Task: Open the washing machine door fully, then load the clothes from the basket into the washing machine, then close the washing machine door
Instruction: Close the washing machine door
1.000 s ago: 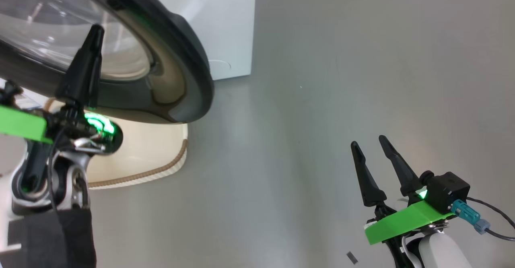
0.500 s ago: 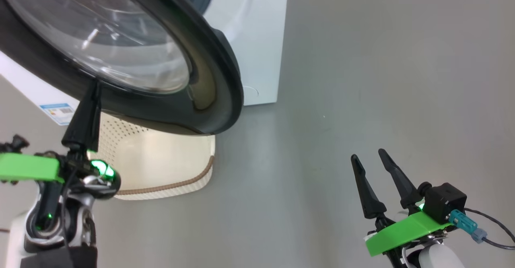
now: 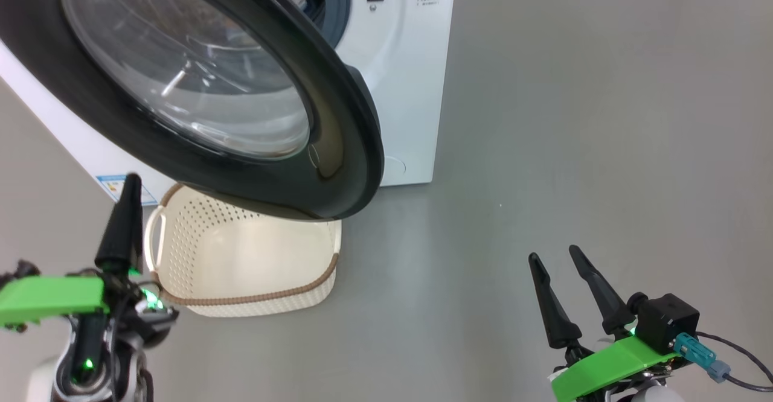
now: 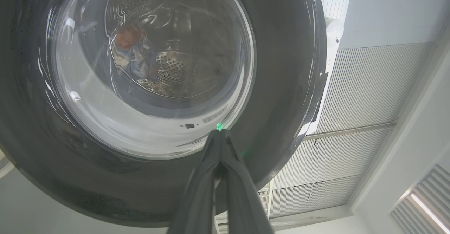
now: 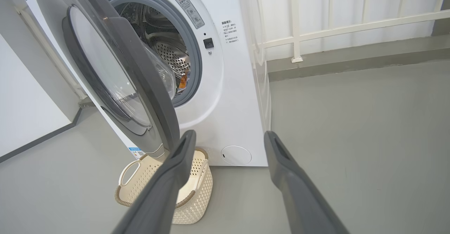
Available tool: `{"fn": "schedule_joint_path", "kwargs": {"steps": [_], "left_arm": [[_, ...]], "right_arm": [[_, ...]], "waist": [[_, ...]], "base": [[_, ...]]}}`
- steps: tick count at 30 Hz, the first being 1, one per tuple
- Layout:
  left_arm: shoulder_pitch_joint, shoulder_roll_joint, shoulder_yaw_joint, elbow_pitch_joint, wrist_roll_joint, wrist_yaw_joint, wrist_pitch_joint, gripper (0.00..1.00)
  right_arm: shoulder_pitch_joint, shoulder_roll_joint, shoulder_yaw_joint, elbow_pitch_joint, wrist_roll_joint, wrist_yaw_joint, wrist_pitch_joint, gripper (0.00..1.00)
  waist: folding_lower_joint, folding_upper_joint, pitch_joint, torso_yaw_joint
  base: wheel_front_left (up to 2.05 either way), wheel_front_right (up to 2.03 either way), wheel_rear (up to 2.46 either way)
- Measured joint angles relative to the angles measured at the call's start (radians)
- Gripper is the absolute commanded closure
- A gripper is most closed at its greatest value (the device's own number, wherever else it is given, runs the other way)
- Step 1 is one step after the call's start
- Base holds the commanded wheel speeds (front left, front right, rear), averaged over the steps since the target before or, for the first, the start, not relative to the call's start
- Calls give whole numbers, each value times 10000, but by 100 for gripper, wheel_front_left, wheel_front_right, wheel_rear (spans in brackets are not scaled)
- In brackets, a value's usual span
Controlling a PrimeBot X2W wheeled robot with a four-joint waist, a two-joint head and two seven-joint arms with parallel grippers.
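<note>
The washing machine (image 3: 398, 88) stands at the top with its door (image 3: 338, 118) swung partway out, black ring and glass bowl toward me. Through the glass, the clothes (image 4: 132, 51) lie in the steel drum; an orange bit of them (image 5: 181, 81) shows past the gasket. The basket (image 3: 181, 296) sits on the floor under the door, with nothing in the part of its inside that shows. My left gripper (image 3: 130, 181) is shut and holds nothing, its tip just below the door's lower rim. My right gripper (image 3: 554, 254) stands open over bare floor at the lower right.
Grey floor (image 3: 574, 118) stretches to the right of the machine. A small round white flap (image 5: 236, 155) and a blue label (image 3: 115, 188) mark the machine's lower front. A white railing (image 5: 295, 23) runs behind, and a white wall (image 5: 28, 104) stands to the left.
The camera has tilted up, so more of the machine and basket shows. My left gripper has moved from in front of the door's ring to below its rim. Right gripper unchanged.
</note>
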Motion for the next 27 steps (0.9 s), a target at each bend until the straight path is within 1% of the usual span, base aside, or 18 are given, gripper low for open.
{"fn": "schedule_joint_path", "kwargs": {"steps": [5,6,7,11,15,17,18,22,25,27], "left_arm": [[566,0,2,6,79,0,-240,100],[661,8,8,6,165,0,-330,29],[735,12,10,8,247,0,-401,0],[922,75,-19,2,543,0,-600,0],[983,334,-121,-109,1120,0,-1158,0],[1103,570,-324,-207,1697,0,-1561,0],[1208,798,-499,-249,2351,0,-2230,0],[1380,1302,-1005,-224,3444,0,-3369,0],[1387,1685,-1361,-81,4445,-29,-3814,0],[1417,1799,-1415,61,4974,-31,-3929,0]], "right_arm": [[85,6,2,10,0,0,0,0],[105,6,2,10,2,0,0,0],[139,8,4,12,2,0,0,0],[207,8,0,23,2,0,0,0],[211,6,2,21,2,0,0,0],[213,4,6,19,2,0,0,0],[214,0,12,12,2,0,0,0],[216,-15,33,-31,2,0,0,0],[218,-21,35,-67,2,0,0,0],[218,-21,38,-79,0,0,0,0]], "waist": [[0,0,-299,15],[0,0,-348,16],[0,0,-397,18],[0,0,-530,54],[-1,0,-591,112],[0,0,-602,129],[0,0,-609,141],[0,0,-617,156],[0,0,-608,168],[0,0,-598,182]], "base": [[0,0,0],[0,0,0],[0,0,0],[0,0,0],[0,0,0],[0,0,0],[0,0,0],[0,0,0],[0,0,0],[0,0,0]]}}
